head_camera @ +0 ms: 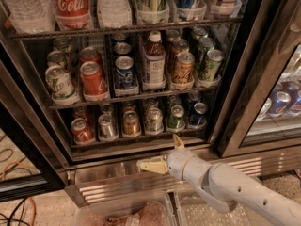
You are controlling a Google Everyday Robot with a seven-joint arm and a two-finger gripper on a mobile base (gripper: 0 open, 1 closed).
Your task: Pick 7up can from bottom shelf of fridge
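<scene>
At the far left, dark cables [14, 212] lie on the speckled floor beside the tall dark-framed drinks fridge [230, 84]. Its bottom shelf [141, 141], the lowest dark wire rack, carries six lanes of clear plastic trays. From the left, the front cans are a red can [82, 132], a plain silver can [107, 126] and an orange-brown can [130, 124]. Next is the small pale silvery-green aluminium 7up can [154, 119], upright at the front of the fourth lane. A deeper green can [176, 117] stands just beside it, and a blue can [198, 114] is in the last lane. Under the shelf runs the ribbed stainless-steel base [103, 187], with a clear plastic bin [122, 203] lower still. The white arm [235, 187] reaches in from the lower right. Its two-finger gripper [162, 153] hangs in front of the base, below the 7up can and apart from it, touching no can. Its cream fingers [150, 165] are spread apart, one pointing left and the other upward, with nothing held between them. At the right edge stands the neighbouring glass-fronted cooler [277, 102], with blue cans inside
</scene>
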